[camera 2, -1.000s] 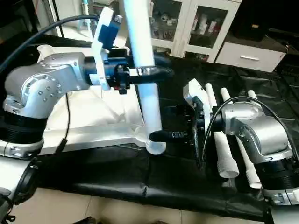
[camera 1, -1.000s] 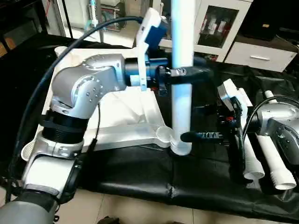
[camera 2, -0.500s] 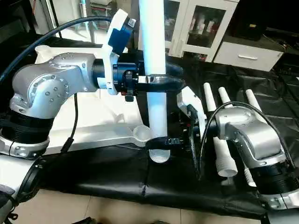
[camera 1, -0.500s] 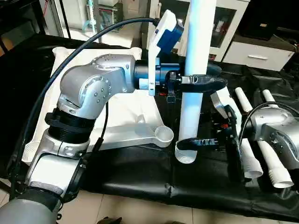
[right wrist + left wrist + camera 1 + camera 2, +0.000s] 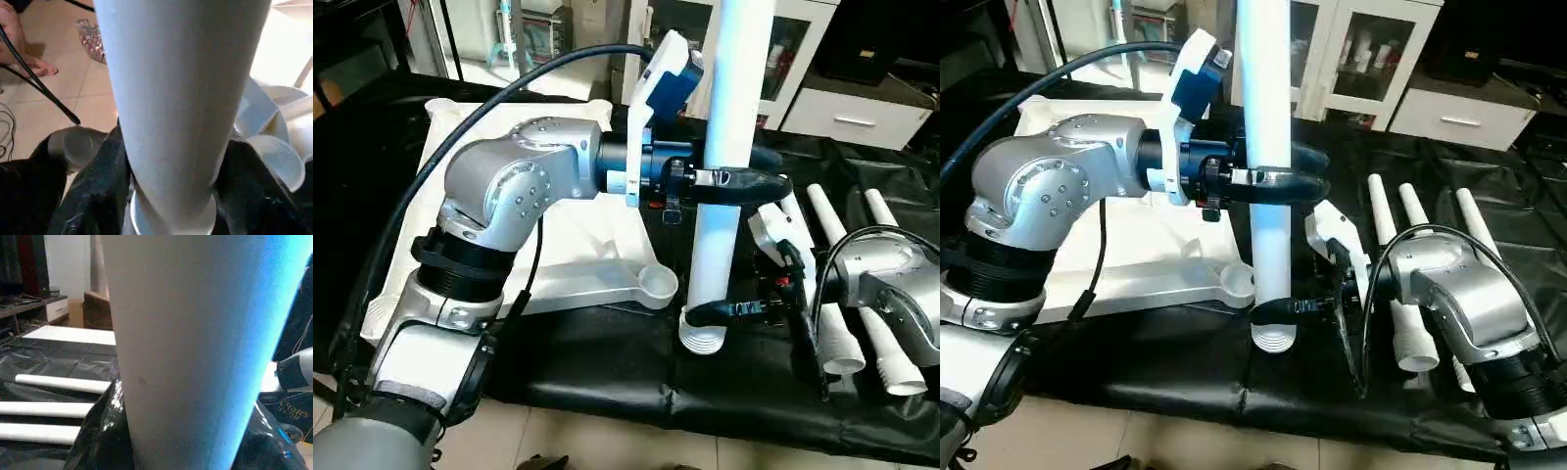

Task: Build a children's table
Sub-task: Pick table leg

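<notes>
One white leg (image 5: 736, 147) stands upright, and both grippers hold it. My left gripper (image 5: 736, 181) is shut on its middle, and my right gripper (image 5: 1278, 306) is shut on it just above the ribbed threaded end (image 5: 704, 338). That end sits low over the black cover, just right of the round corner socket (image 5: 657, 284) of the white tabletop (image 5: 558, 245), which lies ribs up. In the left wrist view the leg (image 5: 186, 357) fills the picture. In the right wrist view black fingers (image 5: 93, 196) flank the leg (image 5: 181, 98), with the socket (image 5: 279, 159) beside it.
Three spare white legs (image 5: 1396, 264) lie side by side on the black cover (image 5: 607, 372) at the right, beside my right arm. White cabinets (image 5: 862, 113) stand behind. A person's foot (image 5: 14, 34) shows on the tiled floor.
The leg has come away from the corner socket and moved right. It now stands straighter, with its threaded end beside the socket. Both grippers kept their hold, and the right arm drew nearer.
</notes>
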Robot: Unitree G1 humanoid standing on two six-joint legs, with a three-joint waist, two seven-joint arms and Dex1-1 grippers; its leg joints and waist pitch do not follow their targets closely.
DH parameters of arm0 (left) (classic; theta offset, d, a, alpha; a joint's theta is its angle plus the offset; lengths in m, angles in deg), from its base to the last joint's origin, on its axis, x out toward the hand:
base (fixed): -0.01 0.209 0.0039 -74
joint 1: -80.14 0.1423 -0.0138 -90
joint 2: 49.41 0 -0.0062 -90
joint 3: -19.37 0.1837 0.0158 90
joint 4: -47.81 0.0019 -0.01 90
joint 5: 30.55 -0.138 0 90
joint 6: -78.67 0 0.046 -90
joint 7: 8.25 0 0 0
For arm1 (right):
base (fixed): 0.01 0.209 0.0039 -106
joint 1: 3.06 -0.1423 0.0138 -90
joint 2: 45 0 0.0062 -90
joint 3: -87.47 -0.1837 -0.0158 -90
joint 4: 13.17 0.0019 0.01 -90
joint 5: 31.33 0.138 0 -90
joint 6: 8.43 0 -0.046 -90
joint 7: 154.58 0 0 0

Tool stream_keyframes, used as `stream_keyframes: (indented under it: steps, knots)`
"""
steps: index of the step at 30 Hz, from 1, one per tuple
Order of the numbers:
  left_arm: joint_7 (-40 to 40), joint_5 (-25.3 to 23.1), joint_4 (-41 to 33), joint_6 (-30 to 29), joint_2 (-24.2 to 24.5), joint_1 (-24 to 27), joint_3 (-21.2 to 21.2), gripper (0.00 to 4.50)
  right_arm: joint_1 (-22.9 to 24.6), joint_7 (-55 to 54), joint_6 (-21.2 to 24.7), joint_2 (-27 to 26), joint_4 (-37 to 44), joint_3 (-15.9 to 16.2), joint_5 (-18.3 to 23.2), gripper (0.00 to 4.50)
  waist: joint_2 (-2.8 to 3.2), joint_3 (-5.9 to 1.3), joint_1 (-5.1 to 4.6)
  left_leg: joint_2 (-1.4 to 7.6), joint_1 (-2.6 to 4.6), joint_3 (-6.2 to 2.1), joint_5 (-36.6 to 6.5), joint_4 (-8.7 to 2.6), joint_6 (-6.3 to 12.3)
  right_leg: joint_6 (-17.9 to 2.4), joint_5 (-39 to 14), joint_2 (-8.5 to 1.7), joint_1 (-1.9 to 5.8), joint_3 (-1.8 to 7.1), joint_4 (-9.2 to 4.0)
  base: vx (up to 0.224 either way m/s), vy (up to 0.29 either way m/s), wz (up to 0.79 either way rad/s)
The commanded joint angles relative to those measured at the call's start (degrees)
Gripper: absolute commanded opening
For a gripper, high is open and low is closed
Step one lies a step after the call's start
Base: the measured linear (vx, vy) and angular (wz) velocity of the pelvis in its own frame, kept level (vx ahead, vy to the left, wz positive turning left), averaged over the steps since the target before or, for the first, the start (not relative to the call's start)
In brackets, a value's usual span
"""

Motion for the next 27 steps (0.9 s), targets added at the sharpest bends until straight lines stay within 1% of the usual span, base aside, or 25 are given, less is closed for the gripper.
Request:
stream_keyframes:
  steps: [1,3,7,9,10,12,13,14,16,17,18,19,20,21,22,23,24,25,26,27]
  knots:
    - [0.28,-0.23,-1.16,-0.02,-0.34,-1.0,-0.02,1.73,0.93,0.92,-0.18,0.74,0.66,1.39,-0.24,1.97,-0.64,-4.31,0.14,3.41,-0.03,-0.83,1.67,-3.93,3.55,-15.97,-4.01,-4.19,3.93,2.68,-3.12,0.0,0.0,0.0]
    - [0.3,-0.08,-1.37,-0.15,-0.4,-0.93,-0.19,1.73,0.9,0.67,0.14,0.33,0.7,1.28,-0.04,1.92,-0.44,-4.29,0.17,3.43,0.05,-0.84,1.63,-3.92,3.77,-16.08,-4.08,-4.2,3.85,2.68,-3.13,0.0,0.0,0.0]
    - [0.79,0.0,-1.48,-0.28,-0.71,-0.83,-0.43,1.73,1.22,0.51,0.57,-0.03,1.29,1.1,0.27,1.89,-0.64,-4.24,0.17,3.44,0.01,-0.84,1.03,-3.94,3.64,-15.93,-5.03,-4.2,3.86,2.67,-3.25,0.0,0.0,0.0]
    - [1.07,0.15,-1.83,-0.59,-0.67,-0.72,-0.64,1.73,1.43,0.07,0.96,-0.48,1.58,0.7,0.74,1.88,-0.62,-4.22,0.16,3.43,-0.05,-0.87,1.0,-3.96,3.56,-15.71,-5.24,-4.17,3.87,2.69,-3.23,0.0,0.0,0.0]
    - [1.38,0.1,-2.01,-0.72,-0.62,-0.64,-0.73,1.73,1.52,-0.23,0.98,-0.71,1.61,0.48,0.88,1.87,-0.51,-4.23,0.2,3.43,-0.03,-0.88,0.91,-3.96,3.49,-15.65,-5.41,-4.21,3.86,2.69,-3.23,0.0,0.0,0.0]
    - [1.95,-0.55,-2.12,-0.24,-0.59,-0.56,-0.76,1.73,1.59,-0.44,1.06,-0.83,1.66,0.29,1.1,1.87,-0.55,-4.27,0.18,3.46,-0.03,-0.9,1.07,-3.94,3.45,-15.66,-5.2,-4.22,3.87,2.68,-3.22,0.0,0.0,0.0]
    - [2.4,-1.3,-2.29,0.34,-0.45,-0.48,-0.67,2.29,1.65,-0.62,1.16,-0.94,1.73,0.1,1.33,1.87,-0.55,-4.25,0.17,3.42,-0.03,-0.88,0.97,-3.94,3.38,-15.64,-5.29,-4.17,3.84,2.67,-3.25,0.0,0.0,0.0]
    - [3.01,-0.47,-2.34,-0.97,-0.46,-0.48,-1.53,2.43,1.88,-1.02,1.43,-1.0,2.12,-0.46,1.81,1.87,-0.35,-4.25,0.21,3.45,0.03,-0.9,0.74,-3.95,3.27,-15.63,-5.37,-4.2,3.84,2.69,-3.23,0.0,0.0,0.0]
    - [2.86,0.82,-2.61,-2.63,-0.08,-0.39,-2.4,2.46,2.28,-1.61,2.05,-1.02,2.94,-1.54,2.76,1.87,-0.42,-4.27,0.16,3.45,-0.08,-0.95,0.76,-3.93,3.29,-15.79,-4.89,-4.16,3.92,2.66,-3.18,0.0,0.0,0.0]
    - [2.19,1.34,-3.11,-3.02,0.43,-0.17,-2.58,2.54,2.53,-2.0,2.51,-1.03,3.6,-2.25,3.41,1.87,-0.25,-4.22,0.24,3.43,-0.09,-0.97,0.56,-3.99,3.06,-15.65,-5.18,-4.21,3.96,2.67,-3.28,0.0,0.0,0.0]
    - [2.1,1.51,-3.28,-3.19,0.55,-0.11,-2.68,2.66,2.62,-2.12,2.7,-1.04,3.87,-2.53,3.65,1.86,-0.32,-4.23,0.19,3.39,-0.08,-0.97,0.56,-4.0,2.92,-15.53,-5.25,-4.13,3.93,2.67,-3.22,0.0,0.0,0.0]
    - [1.98,2.16,-3.91,-3.85,0.86,0.07,-3.1,2.77,3.03,-2.59,3.33,-1.03,4.91,-3.47,4.42,1.86,-0.11,-4.17,0.28,3.38,-0.04,-0.97,0.33,-4.04,2.78,-15.5,-5.43,-4.14,3.88,2.68,-3.29,0.0,0.0,0.0]
    - [2.01,2.5,-4.16,-4.2,0.92,0.12,-3.27,2.83,3.28,-2.9,3.48,-1.09,5.38,-3.9,4.69,1.86,-0.17,-4.22,0.31,3.43,0.05,-0.95,0.28,-4.02,2.62,-15.58,-5.11,-4.11,3.83,2.68,-3.21,0.0,0.0,0.0]
    - [2.01,2.6,-4.23,-4.32,0.94,0.13,-3.33,2.85,3.36,-3.0,3.53,-1.11,5.53,-4.03,4.77,1.86,-0.08,-4.16,0.35,3.42,0.05,-0.95,-0.17,-4.08,2.48,-15.62,-5.34,-4.09,3.79,2.66,-3.31,0.0,0.0,0.0]
    - [2.1,3.01,-4.41,-4.92,1.02,0.11,-3.49,2.97,3.73,-3.28,3.74,-1.03,6.14,-4.56,5.13,1.86,-0.05,-4.12,0.36,3.41,0.02,-0.95,-0.56,-4.13,2.23,-15.62,-5.62,-4.09,3.82,2.67,-3.33,0.0,0.0,0.0]
    - [1.95,3.21,-4.64,-5.18,1.21,0.13,-3.54,3.1,4.19,-3.69,3.76,-0.87,6.7,-5.11,5.35,1.86,0.14,-4.12,0.42,3.44,0.08,-1.0,-0.85,-4.14,2.1,-15.58,-5.88,-4.11,3.76,2.66,-3.31,0.0,0.0,0.0]
    - [1.86,3.29,-4.76,-5.28,1.31,0.14,-3.56,3.1,4.44,-3.92,3.75,-0.76,6.99,-5.39,5.46,1.86,0.01,-4.13,0.43,3.43,0.07,-0.97,-0.94,-4.14,1.82,-15.39,-6.08,-4.14,3.81,2.7,-3.36,0.0,0.0,0.0]
    - [1.8,3.3,-4.82,-5.31,1.4,0.15,-3.55,3.21,4.55,-4.01,3.76,-0.68,7.09,-5.56,5.53,1.86,0.04,-4.13,0.48,3.44,0.07,-0.98,-0.95,-4.16,1.75,-15.38,-6.1,-4.17,3.83,2.7,-3.37,0.0,0.0,0.0]
    - [1.58,3.3,-5.03,-5.38,1.75,0.18,-3.5,3.25,4.87,-4.23,3.82,-0.43,7.37,-6.18,5.79,1.86,0.17,-4.13,0.54,3.43,0.08,-0.99,-1.03,-4.18,1.64,-15.32,-5.95,-4.14,3.82,2.7,-3.42,0.0,0.0,0.0]
    - [1.81,3.6,-5.32,-5.79,2.21,0.44,-4.01,3.31,5.25,-4.9,3.73,-0.04,7.29,-7.56,6.01,1.86,0.13,-4.12,0.65,3.4,0.02,-0.99,-1.08,-4.2,1.56,-15.26,-5.86,-4.14,3.88,2.7,-3.37,0.0,0.0,0.0]
